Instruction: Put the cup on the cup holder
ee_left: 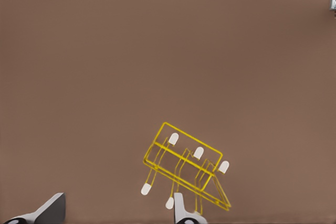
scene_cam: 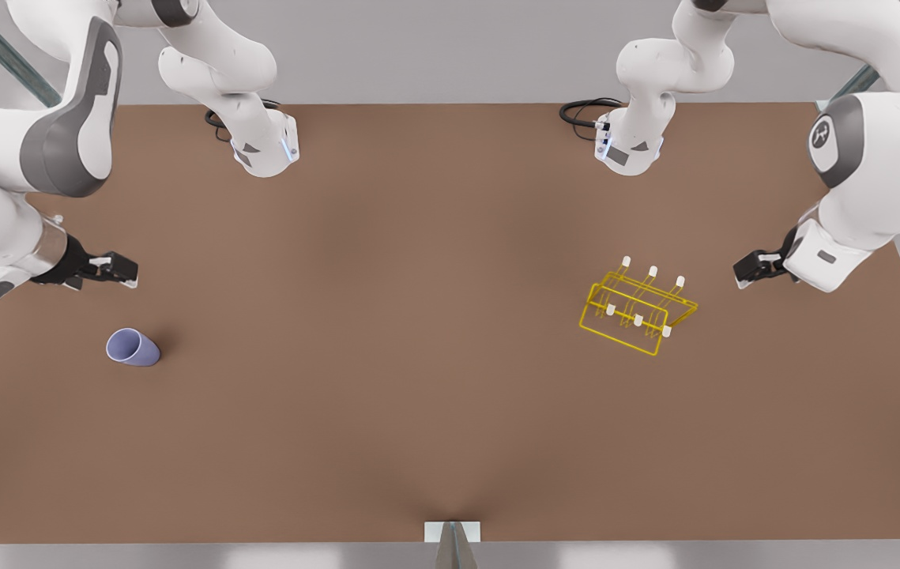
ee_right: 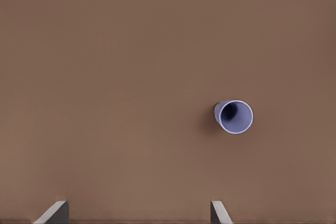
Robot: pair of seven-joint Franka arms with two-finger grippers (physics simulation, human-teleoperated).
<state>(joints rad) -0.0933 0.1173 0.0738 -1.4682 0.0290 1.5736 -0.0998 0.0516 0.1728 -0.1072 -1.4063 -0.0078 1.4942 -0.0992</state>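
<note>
The lavender-blue cup (scene_cam: 132, 348) stands on the brown table at the front view's left, its open mouth showing. My right gripper (scene_cam: 129, 273) hovers just behind it, open and holding nothing; in the right wrist view the cup (ee_right: 234, 116) lies ahead of the open fingertips (ee_right: 219, 212). The cup holder (scene_cam: 639, 312), a yellow wire rack with white-tipped pegs, sits at the front view's right. My left gripper (scene_cam: 743, 273) hangs to its right, open and apart from it. In the left wrist view the cup holder (ee_left: 184, 169) lies just past one fingertip (ee_left: 181, 211).
The brown table (scene_cam: 386, 332) stretches wide between cup and rack. Black cables (scene_cam: 584, 111) lie by the arm bases at the back edge. A small white bracket (scene_cam: 452, 533) sits at the middle of the front edge.
</note>
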